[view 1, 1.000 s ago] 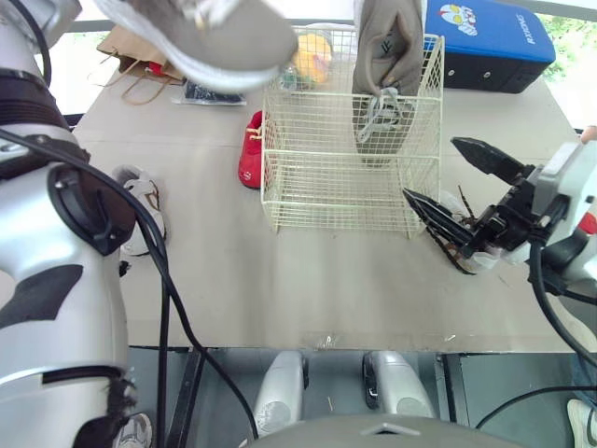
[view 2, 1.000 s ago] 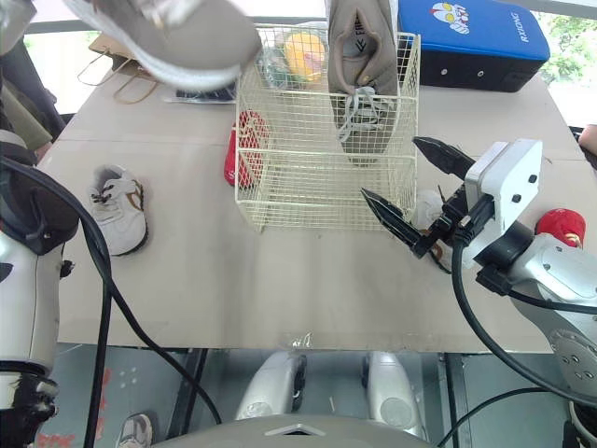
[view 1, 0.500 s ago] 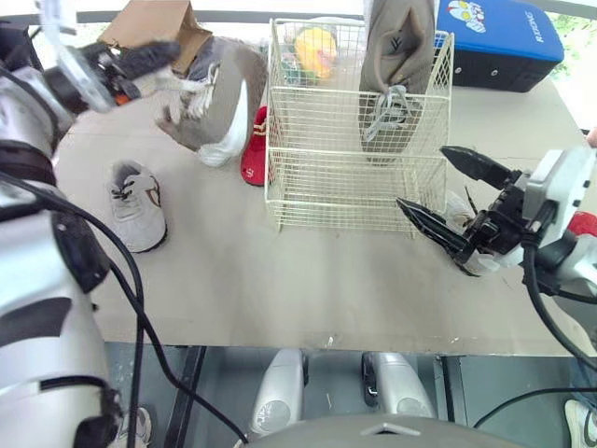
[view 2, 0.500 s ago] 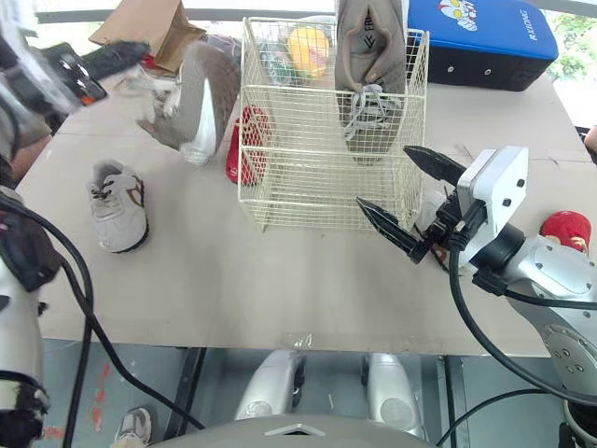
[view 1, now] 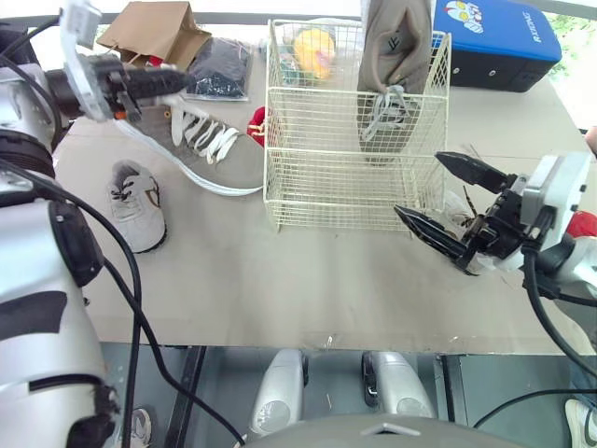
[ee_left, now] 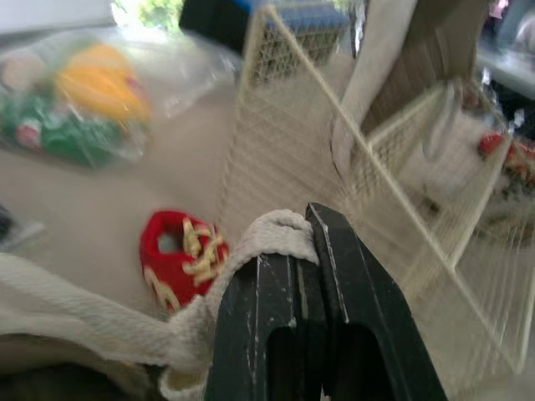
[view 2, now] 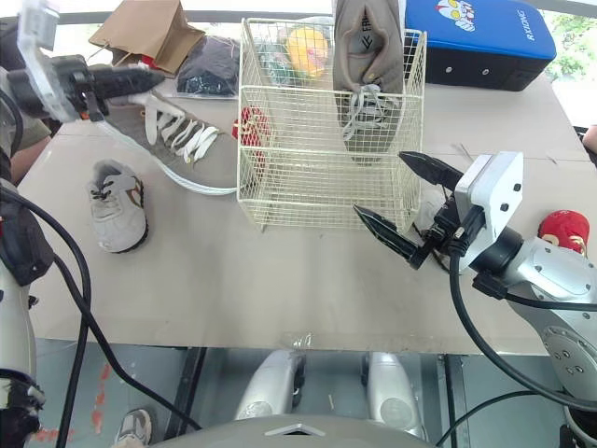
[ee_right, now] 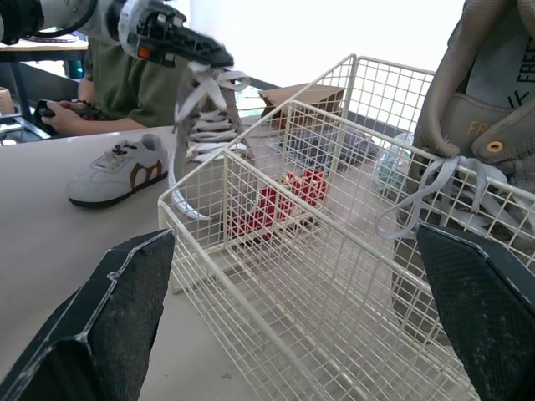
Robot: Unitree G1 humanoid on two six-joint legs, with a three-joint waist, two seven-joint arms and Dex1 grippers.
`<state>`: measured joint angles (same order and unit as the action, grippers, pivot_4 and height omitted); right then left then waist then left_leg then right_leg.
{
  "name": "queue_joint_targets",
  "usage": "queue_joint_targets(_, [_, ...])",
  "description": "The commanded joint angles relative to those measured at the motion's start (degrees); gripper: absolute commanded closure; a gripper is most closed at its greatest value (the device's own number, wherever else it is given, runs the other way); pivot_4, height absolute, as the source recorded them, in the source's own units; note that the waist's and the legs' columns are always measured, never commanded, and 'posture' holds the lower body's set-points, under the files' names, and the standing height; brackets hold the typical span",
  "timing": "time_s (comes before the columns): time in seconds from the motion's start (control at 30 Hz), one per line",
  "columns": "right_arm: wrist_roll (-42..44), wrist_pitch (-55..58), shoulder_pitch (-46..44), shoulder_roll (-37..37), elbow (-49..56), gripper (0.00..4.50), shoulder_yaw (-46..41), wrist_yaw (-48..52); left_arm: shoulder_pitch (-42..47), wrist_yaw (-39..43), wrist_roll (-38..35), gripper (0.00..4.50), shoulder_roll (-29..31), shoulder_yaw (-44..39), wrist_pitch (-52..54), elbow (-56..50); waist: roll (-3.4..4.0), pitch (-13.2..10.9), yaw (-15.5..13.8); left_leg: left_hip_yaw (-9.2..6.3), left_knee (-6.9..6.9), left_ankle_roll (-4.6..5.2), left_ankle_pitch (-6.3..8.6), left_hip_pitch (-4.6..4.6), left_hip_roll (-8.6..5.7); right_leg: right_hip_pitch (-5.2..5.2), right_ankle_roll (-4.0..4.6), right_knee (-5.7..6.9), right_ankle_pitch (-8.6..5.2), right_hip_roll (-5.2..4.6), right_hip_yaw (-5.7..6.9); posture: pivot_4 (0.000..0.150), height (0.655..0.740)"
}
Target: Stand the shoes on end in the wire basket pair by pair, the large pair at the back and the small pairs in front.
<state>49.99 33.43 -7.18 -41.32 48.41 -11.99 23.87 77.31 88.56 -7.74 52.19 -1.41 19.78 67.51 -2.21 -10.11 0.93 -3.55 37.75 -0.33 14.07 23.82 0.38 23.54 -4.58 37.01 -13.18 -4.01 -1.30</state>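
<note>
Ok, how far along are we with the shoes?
Done: one large grey shoe stands on end at the back of the wire basket. In hand: the left gripper is shut on the laces of the second large shoe, outside the basket's left side. The right gripper is open and empty by the front right corner. Left: that shoe, then the small pairs; a white shoe and a red shoe lie outside.

The tan table [view 1: 280, 280] bears a wire basket [view 1: 345, 201] mid-top. From it, a red shoe [view 1: 257, 119] lies at nine o'clock, a small white shoe [view 1: 135, 205] at eight, a blue case [view 1: 494, 37] at two.
</note>
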Motion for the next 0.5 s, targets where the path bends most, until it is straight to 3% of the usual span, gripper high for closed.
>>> queue_joint_targets(0.03, [0.0, -0.8, -0.5, 0.4, 0.7, 0.03, 0.1, 0.5, -4.6, -3.3, 2.1, 4.46, 0.4, -0.1, -6.1, -1.1, 0.00, 0.0, 0.1, -0.01, 0.00, 0.00, 0.00, 0.00, 0.01, 0.01, 0.00, 0.00, 0.00, 0.00, 0.00, 0.150, 0.7400])
queue_joint_targets(0.1, [-0.1, -0.7, -0.7, 0.5, 0.5, 0.03, 0.6, 0.7, -6.5, -7.5, 1.5, 4.46, 0.2, -1.9, -7.7, -0.4, -0.02, 0.0, 0.1, -0.03, 0.01, 0.00, 0.00, 0.00, 0.02, 0.02, 0.00, 0.03, 0.00, 0.01, 0.01, 0.150, 0.7400])
queue_joint_targets(0.13, [-0.2, -0.7, -0.7, 0.5, 0.3, 0.03, 0.8, 1.0, -7.1, -8.7, -0.1, 3.73, 0.3, -3.8, -6.1, -0.1, -0.04, 0.0, 0.0, -0.06, 0.03, 0.00, 0.00, 0.01, 0.03, 0.01, 0.00, 0.05, 0.00, 0.01, 0.04, 0.150, 0.7400])
queue_joint_targets(0.23, [-0.4, -0.9, -1.0, 0.5, -0.4, 0.03, 1.2, 1.8, -10.4, -8.2, -3.7, 2.44, 1.7, -7.4, 1.5, -2.0, -0.04, 0.0, 0.0, -0.06, 0.11, 0.00, 0.00, 0.03, 0.02, 0.00, 0.00, 0.06, 0.00, 0.01, 0.04, 0.150, 0.7400])
queue_joint_targets(0.4, [-0.7, -1.4, -2.5, 1.0, -2.6, 0.03, 2.6, 3.8, -20.1, -9.4, -9.9, 0.33, 6.3, -11.4, 30.0, -14.1, -0.03, 0.0, 1.0, -0.06, 0.12, 0.01, 0.00, 0.01, 0.01, 0.00, 0.00, 0.12, 0.00, 0.01, 0.02, 0.150, 0.7400])
queue_joint_targets(0.5, [-1.4, -1.8, -3.8, 1.8, -4.4, 0.03, 4.2, 5.7, -29.0, -25.7, -13.9, 0.33, 3.5, -22.9, 43.9, -24.7, -0.03, 0.0, 1.3, -0.06, 0.13, 0.01, 0.00, -0.04, 0.02, -0.01, 0.00, 0.19, 0.00, 0.00, 0.00, 0.150, 0.7400])
